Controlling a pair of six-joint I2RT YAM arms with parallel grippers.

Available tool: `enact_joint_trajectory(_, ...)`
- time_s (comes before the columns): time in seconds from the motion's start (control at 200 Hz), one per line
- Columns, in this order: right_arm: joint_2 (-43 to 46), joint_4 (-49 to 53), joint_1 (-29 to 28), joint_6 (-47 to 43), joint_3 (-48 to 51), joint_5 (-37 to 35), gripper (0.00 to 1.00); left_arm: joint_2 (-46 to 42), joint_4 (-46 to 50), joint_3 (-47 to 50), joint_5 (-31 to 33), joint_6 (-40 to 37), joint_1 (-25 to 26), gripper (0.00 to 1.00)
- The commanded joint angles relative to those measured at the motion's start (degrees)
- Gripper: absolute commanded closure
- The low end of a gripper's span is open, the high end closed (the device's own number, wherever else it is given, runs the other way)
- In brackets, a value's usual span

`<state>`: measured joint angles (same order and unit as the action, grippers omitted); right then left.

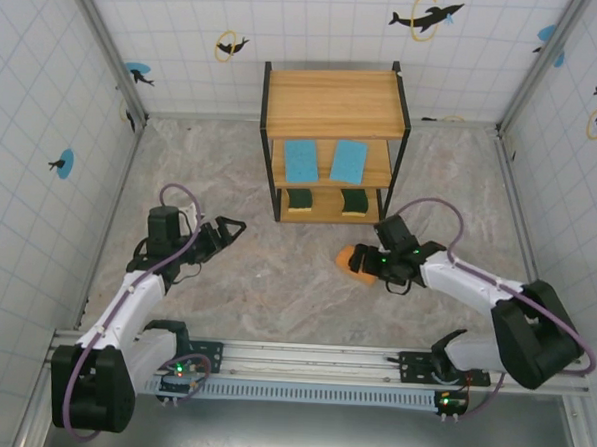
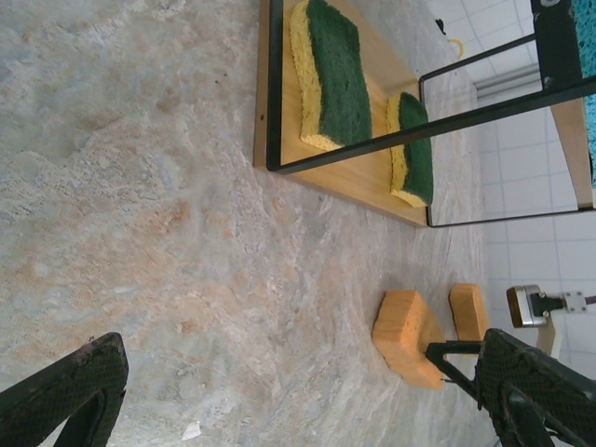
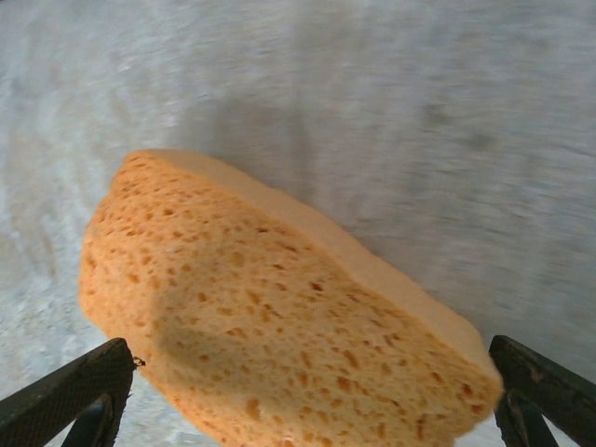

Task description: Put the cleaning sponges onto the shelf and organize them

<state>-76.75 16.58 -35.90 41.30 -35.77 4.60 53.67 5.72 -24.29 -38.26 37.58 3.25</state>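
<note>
The shelf (image 1: 335,100) stands at the back centre, its top board bare. Two light blue sponges (image 1: 304,161) (image 1: 349,160) lie on the middle tier. On the bottom tier are two green sponges (image 1: 302,199) (image 1: 356,199), which the left wrist view shows close up (image 2: 335,70) (image 2: 416,149). Two orange sponges (image 2: 407,335) (image 2: 468,310) rest on the table in front of the shelf. My right gripper (image 1: 374,263) (image 3: 307,354) is open, its fingers straddling one orange sponge (image 3: 279,317) (image 1: 355,257). To the left, my left gripper (image 1: 230,235) (image 2: 298,349) is open over bare table with nothing between its fingers.
Tiled walls with dolphin stickers (image 1: 427,16) enclose the marbled tabletop (image 1: 275,282) on three sides. A metal rail (image 1: 311,359) runs along the near edge by the arm bases. Open table lies between the two grippers and left of the shelf.
</note>
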Motion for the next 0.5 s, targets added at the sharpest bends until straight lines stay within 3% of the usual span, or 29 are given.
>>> enact_joint_trajectory(0.0,-3.83,-4.21,-3.12,-1.0,-3.89,1.84,0.0,-0.74,0.18,0.91,0.12,-0.14,0.53,0.02)
enact_joint_trajectory(0.205,-10.78,-1.98,-7.91,-5.54,-9.98,1.78,0.0,-0.47,0.65,1.27,0.07,-0.82,0.95,0.02)
enact_joint_trajectory(0.496,-13.15,2.21,-12.52,-11.68,-13.85,2.93,0.0,0.18,1.21,1.15,3.61,0.48,4.25,0.02)
